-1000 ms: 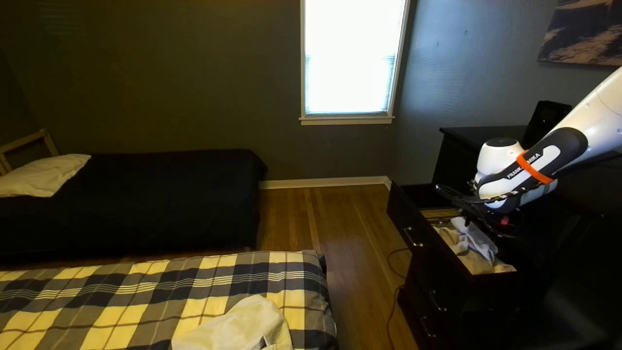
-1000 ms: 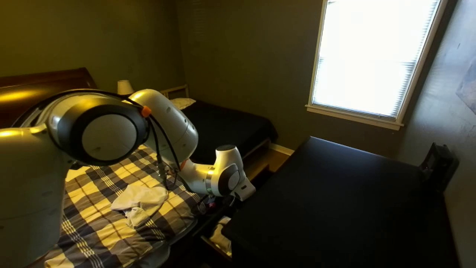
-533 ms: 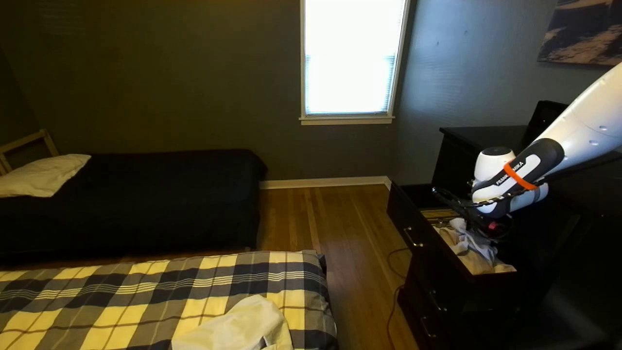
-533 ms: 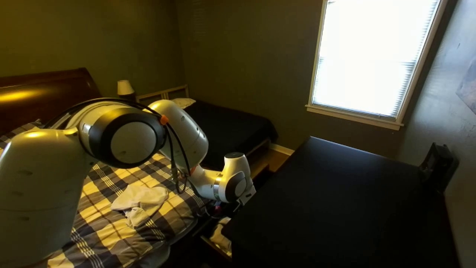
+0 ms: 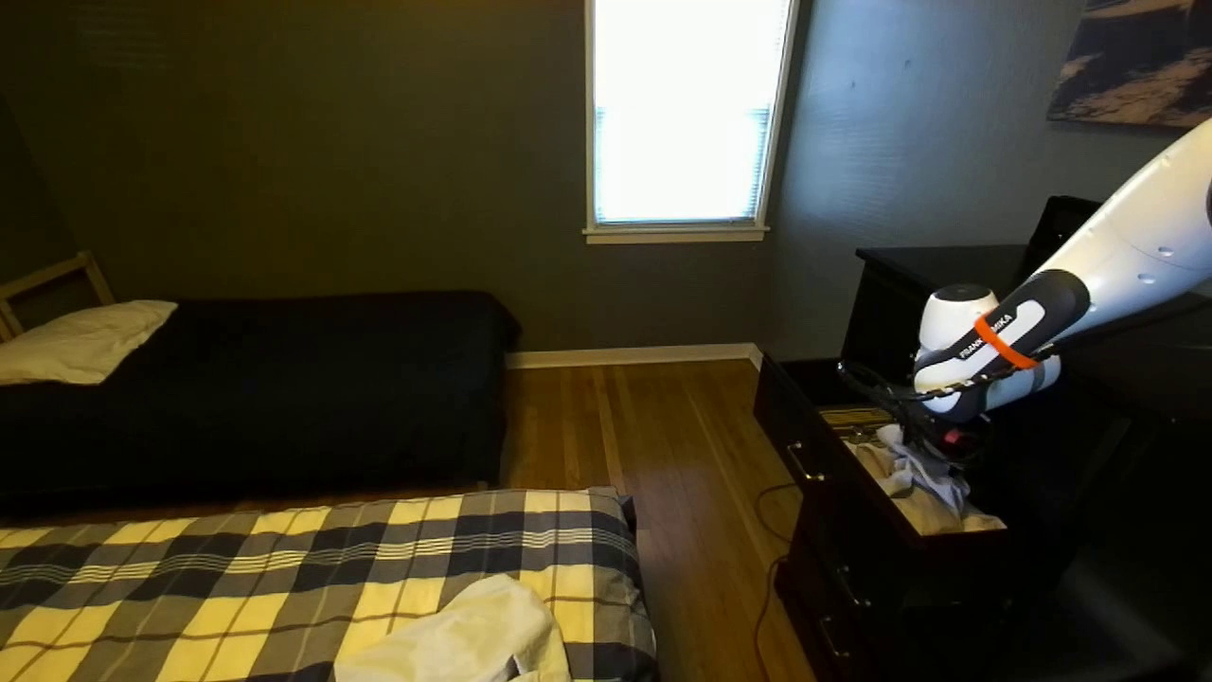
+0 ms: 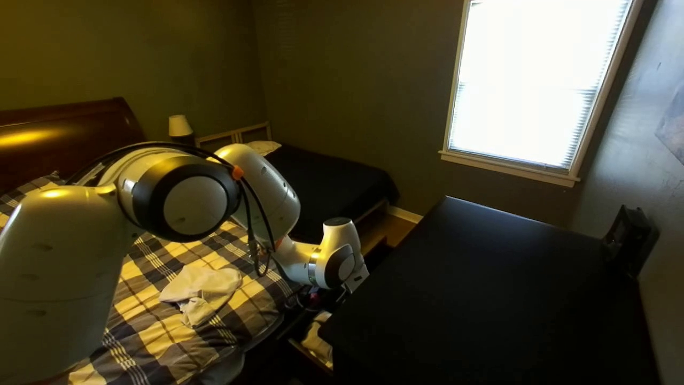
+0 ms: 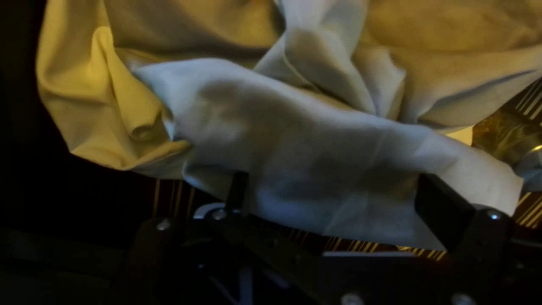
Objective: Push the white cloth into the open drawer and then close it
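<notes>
The pushing-in step is seemingly being addressed: beneath the end effector (image 7: 333, 179) (spread apart), the white cloth (image 7: 305, 131) should be pressed lower before the drawer (image 5: 835, 478) is closed.

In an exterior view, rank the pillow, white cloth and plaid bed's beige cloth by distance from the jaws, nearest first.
1. White cloth, in the open drawer
2. Beige cloth, on the plaid bed
3. Pillow, left, on the dark bed
</notes>
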You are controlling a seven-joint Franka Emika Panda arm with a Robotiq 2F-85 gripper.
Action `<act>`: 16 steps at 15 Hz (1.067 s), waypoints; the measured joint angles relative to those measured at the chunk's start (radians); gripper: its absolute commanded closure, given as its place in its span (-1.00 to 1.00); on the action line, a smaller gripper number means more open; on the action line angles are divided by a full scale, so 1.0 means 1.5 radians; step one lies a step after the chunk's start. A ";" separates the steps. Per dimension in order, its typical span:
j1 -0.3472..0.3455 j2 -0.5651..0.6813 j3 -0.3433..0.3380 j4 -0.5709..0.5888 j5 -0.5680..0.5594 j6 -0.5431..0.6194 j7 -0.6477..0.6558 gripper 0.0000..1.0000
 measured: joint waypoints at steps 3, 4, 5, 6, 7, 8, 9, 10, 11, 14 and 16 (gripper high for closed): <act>0.010 0.026 0.000 0.021 0.003 0.000 0.008 -1.00; 0.014 0.039 0.000 0.029 0.004 0.000 0.013 -1.00; 0.018 0.053 -0.001 0.038 0.004 0.000 0.019 -1.00; 0.021 0.069 0.000 0.047 0.006 0.000 0.023 -1.00; 0.023 0.084 0.000 0.056 0.010 0.000 0.024 -1.00; 0.026 0.100 0.000 0.064 0.015 0.000 0.025 -1.00; 0.027 0.113 -0.001 0.072 0.018 0.000 0.025 -1.00; 0.029 0.127 -0.001 0.080 0.021 0.000 0.025 -1.00; 0.031 0.139 -0.002 0.087 0.024 -0.001 0.025 -1.00; 0.036 0.167 -0.006 0.107 0.032 -0.001 0.025 -1.00; 0.039 0.174 -0.011 0.114 0.035 -0.001 0.025 -1.00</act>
